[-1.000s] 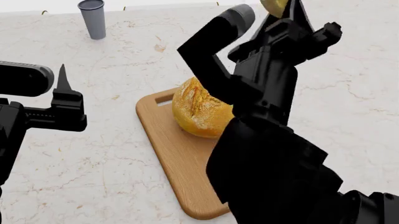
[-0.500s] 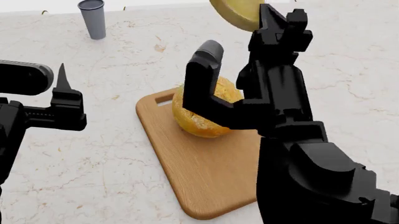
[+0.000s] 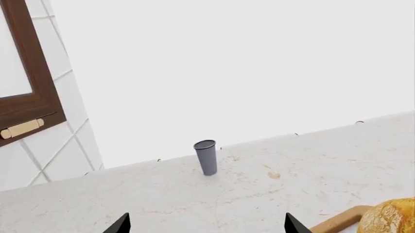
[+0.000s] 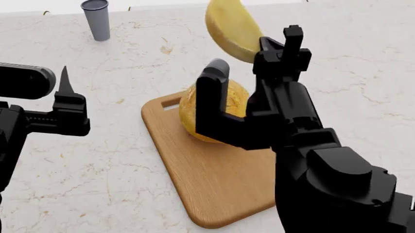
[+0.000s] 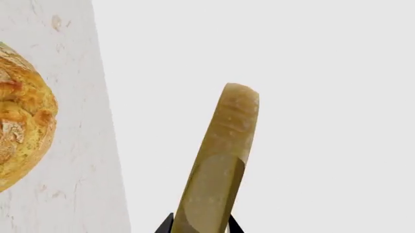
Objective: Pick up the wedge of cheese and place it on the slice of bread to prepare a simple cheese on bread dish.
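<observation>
Right gripper (image 4: 277, 44) clamped on cheese wedge (image 4: 232, 30), held high, beyond the bread loaf (image 4: 213, 114) toward tabletop's far edge. Bring back over loaf crown, tip flat, lower, release. Left gripper (image 4: 66, 94) idle, open.

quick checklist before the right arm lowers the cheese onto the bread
1. Grip: right gripper shut on the pale yellow half-disc wedge of cheese, pinched at one end. Ok.
2. Target: round golden crusty loaf of bread sits on the tan wooden cutting board. Ok.
3. Alignment: in the head view the cheese shows above the loaf, but true overlap and height cannot tell.
4. Cheese pose: held on edge in the right wrist view, not flat. Not ok for laying down.
5. Left gripper: open, off to the side of the board. Ok.
6. Grey cup: far from the board. Ok.
</observation>
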